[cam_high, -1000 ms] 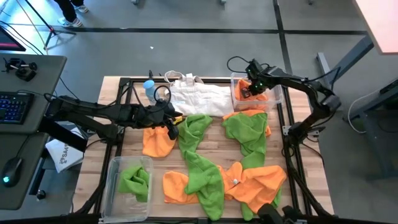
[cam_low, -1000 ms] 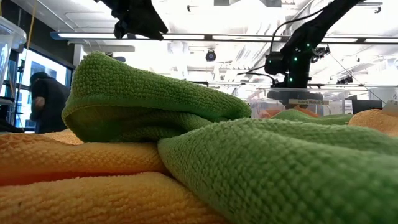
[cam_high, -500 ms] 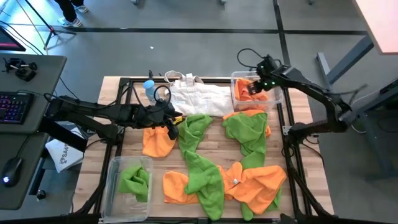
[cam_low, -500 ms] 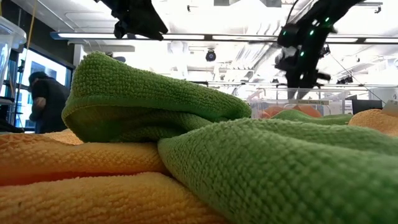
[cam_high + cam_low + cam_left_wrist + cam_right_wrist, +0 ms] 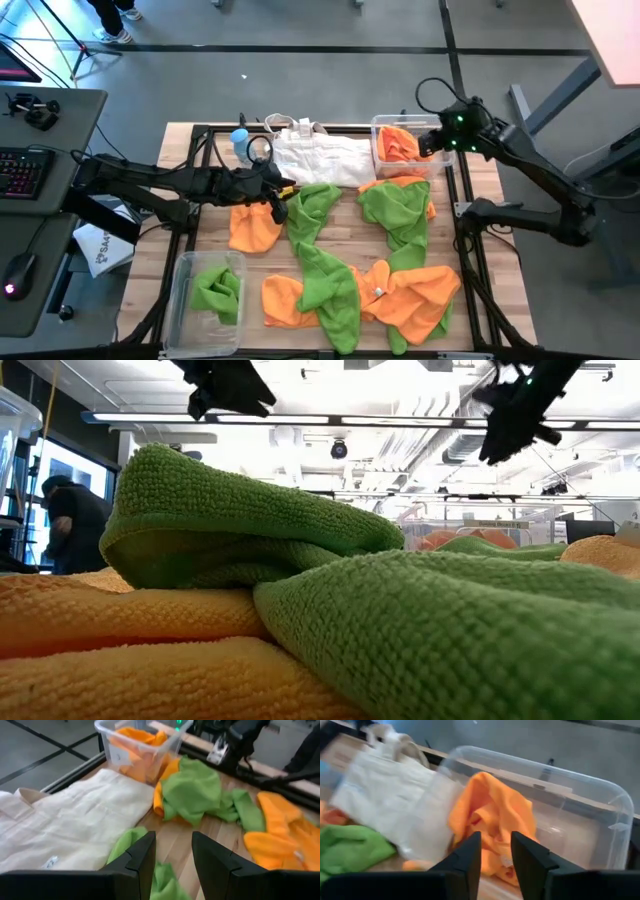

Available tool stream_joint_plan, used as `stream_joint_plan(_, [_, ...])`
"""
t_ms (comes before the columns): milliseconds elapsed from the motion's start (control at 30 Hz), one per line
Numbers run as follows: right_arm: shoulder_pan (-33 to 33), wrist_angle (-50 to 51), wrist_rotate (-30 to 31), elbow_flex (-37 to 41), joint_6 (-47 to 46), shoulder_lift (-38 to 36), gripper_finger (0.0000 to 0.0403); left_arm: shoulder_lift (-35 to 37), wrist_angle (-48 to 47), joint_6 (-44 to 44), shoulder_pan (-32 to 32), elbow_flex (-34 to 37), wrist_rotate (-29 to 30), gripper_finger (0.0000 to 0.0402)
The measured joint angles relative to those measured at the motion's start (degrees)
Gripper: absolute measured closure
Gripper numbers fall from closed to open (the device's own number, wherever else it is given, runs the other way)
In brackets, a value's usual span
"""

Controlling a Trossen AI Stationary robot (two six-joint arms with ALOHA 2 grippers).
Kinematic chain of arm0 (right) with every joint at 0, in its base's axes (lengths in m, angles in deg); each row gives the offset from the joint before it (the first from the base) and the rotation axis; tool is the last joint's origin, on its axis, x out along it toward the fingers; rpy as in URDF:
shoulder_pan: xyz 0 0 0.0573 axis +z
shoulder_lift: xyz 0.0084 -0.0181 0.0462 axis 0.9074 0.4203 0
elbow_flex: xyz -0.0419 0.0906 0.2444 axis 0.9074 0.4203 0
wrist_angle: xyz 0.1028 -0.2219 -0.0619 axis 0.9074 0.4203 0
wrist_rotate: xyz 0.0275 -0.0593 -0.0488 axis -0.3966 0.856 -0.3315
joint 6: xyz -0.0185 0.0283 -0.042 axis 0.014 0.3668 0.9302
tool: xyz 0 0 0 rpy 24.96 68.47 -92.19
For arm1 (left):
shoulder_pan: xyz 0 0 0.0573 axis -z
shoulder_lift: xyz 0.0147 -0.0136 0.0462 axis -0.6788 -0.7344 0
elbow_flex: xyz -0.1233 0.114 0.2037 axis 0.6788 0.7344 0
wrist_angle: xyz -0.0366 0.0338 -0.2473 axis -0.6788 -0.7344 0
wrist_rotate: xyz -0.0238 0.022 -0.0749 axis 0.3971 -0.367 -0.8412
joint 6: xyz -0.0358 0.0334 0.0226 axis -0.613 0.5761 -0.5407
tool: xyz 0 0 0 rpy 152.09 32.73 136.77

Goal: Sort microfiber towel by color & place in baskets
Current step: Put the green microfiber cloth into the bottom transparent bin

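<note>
Since a second ago our right gripper [image 5: 436, 141] has pulled back from inside the far basket [image 5: 446, 152] to hang above its right part, leaving an orange towel [image 5: 492, 822] bunched inside; our left gripper [image 5: 275, 193] has stayed where it was, above the near edge of the white bag [image 5: 320, 157], between a loose orange towel [image 5: 252, 228] and a long green towel [image 5: 318, 240]. Both tools are parted with a narrow gap between the fingers and hold nothing; the right wrist view shows bare fingers over the basket, the left wrist view bare fingers over wood and green cloth. We judge the drop finished, so the step now is the next pickup. For a clean one we should go for a single-colour fold, pinch a raised ridge and not a flat patch, and lift straight up so the overlapping cloth slides off. The heap in the middle [image 5: 405, 290] mixes both colours, and from above we cannot quite tell which layer lies on top. One green towel [image 5: 218, 291] already sits in the near basket [image 5: 182, 300], so greens go there.
</note>
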Motion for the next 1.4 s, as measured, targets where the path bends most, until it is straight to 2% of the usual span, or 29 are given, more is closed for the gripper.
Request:
stream_joint_plan(167, [4.2,3.0,5.3,0.0,-0.3,-3.2,0.0366,-0.8,2.5,-0.1,-1.3,-0.1,0.0,0.0287])
stream_joint_plan(300, [6.8,4.3,5.9,0.0,-0.6,-4.7,0.0398,-4.5,2.1,0.0,-2.2,-2.5,-3.2,0.0287])
stream_joint_plan(433, [9.2,4.3,5.9,0.0,-2.8,-5.2,0.0389,-11.2,-0.8,3.2,-2.8,-7.7,-6.5,0.0287])
stream_joint_plan(633, [11.0,4.5,6.5,0.0,-3.2,-5.1,0.0387,-22.3,-18.0,4.0,-4.5,-19.9,-8.8,0.0287])
stream_joint_plan(833, [12.1,4.9,6.7,0.0,-3.8,-5.1,0.0387,-30.7,-28.4,-5.4,-8.0,-28.8,-8.8,0.0287])
stream_joint_plan(967, [12.6,5.3,6.7,0.0,-3.9,-5.1,0.0387,-34.6,-30.2,-7.4,-10.6,-30.3,-9.4,0.0287])
stream_joint_plan(1067, [12.6,5.6,6.7,0.0,-4.0,-5.1,0.0387,-37.2,-30.8,-7.4,-12.3,-30.3,-14.5,0.0287])
stream_joint_plan(1133, [12.6,5.7,6.7,0.0,-3.9,-5.1,0.0387,-38.9,-31.9,-7.3,-13.1,-30.3,-15.9,0.0287])
stream_joint_plan(1400, [12.6,5.7,6.7,0.0,-3.9,-5.1,0.0387,-42.6,-34.6,-4.0,-14.7,-30.3,-10.7,0.0287])
